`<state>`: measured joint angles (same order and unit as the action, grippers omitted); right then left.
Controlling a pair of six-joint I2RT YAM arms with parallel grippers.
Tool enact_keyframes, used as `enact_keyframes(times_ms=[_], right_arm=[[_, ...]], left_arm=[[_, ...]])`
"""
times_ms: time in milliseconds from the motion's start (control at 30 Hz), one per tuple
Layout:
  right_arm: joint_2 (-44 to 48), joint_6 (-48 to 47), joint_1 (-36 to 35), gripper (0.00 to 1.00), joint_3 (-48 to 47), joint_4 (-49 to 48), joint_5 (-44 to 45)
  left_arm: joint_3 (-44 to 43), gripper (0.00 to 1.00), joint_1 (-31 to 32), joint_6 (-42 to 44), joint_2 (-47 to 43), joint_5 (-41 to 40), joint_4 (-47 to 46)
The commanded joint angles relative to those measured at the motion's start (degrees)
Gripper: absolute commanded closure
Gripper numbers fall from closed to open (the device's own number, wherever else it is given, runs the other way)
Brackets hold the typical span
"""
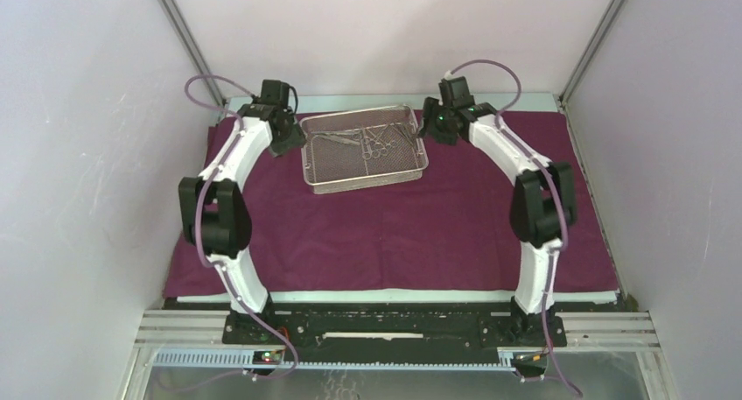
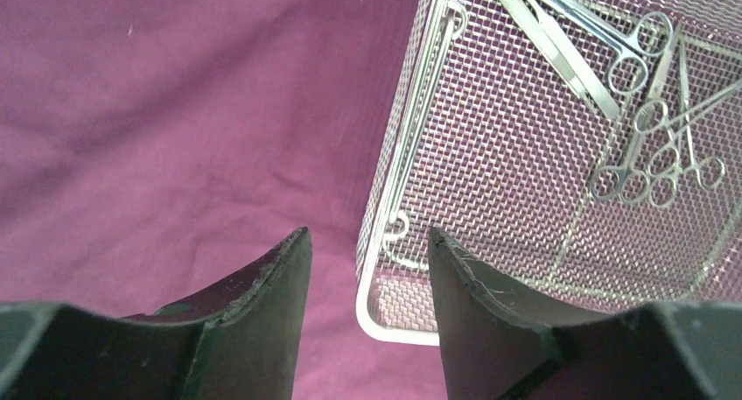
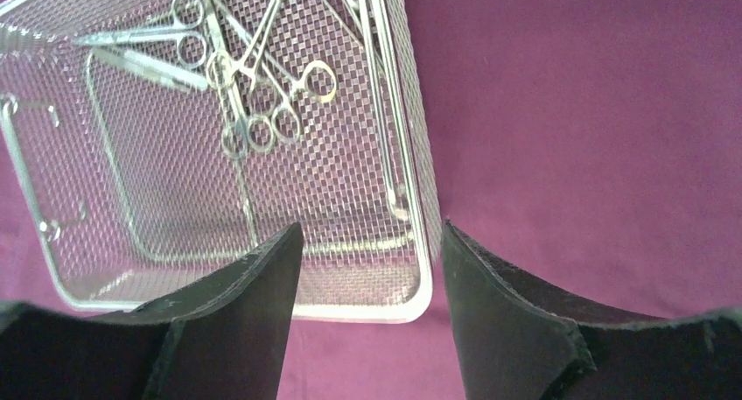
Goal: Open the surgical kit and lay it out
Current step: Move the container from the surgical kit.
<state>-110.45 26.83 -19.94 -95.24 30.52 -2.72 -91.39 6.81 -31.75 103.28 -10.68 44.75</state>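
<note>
Steel-mesh tray (image 1: 366,183) lies upper centre, long axis left to right. My left pincer (image 2: 367,234) and right pincer (image 3: 371,228) gape open, one at each short end.

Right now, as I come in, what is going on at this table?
Two robot arms are laying out a surgical kit. The maroon cloth lies spread flat, with the wire-mesh tray on it and the steel instruments piled inside, not yet laid out. The left claw and the right claw are open, each straddling one end wall of the tray. Nothing is gripped yet.
</note>
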Motion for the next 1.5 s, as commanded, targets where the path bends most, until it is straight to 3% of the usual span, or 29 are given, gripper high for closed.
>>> enact_keyframes(times_ms=[0,367,733,1200,1467], right_arm=[[-10.23,-2.86,-0.3,0.32,-11.3,1.11,-0.9],[-19.65,-3.08,-2.62,0.36,-18.79,2.7,-0.34],[-18.7,-1.58,-7.23,0.62,-18.36,2.9,-2.4],[-20.27,3.46,-16.45,0.63,-22.91,0.61,-8.22],[-23.86,8.17,-19.92,0.62,-24.42,-3.4,-10.44]], left_arm=[[-8.05,0.43,-1.72,4.39,5.53,2.23,0.42],[-12.04,0.49,-1.52,4.28,15.71,11.62,-1.83],[-11.87,0.58,-1.65,1.73,15.0,6.41,-0.61],[-9.7,0.59,-9.51,2.3,11.33,-0.57,3.76],[-13.52,0.58,-15.24,3.0,13.46,-0.98,4.85]])
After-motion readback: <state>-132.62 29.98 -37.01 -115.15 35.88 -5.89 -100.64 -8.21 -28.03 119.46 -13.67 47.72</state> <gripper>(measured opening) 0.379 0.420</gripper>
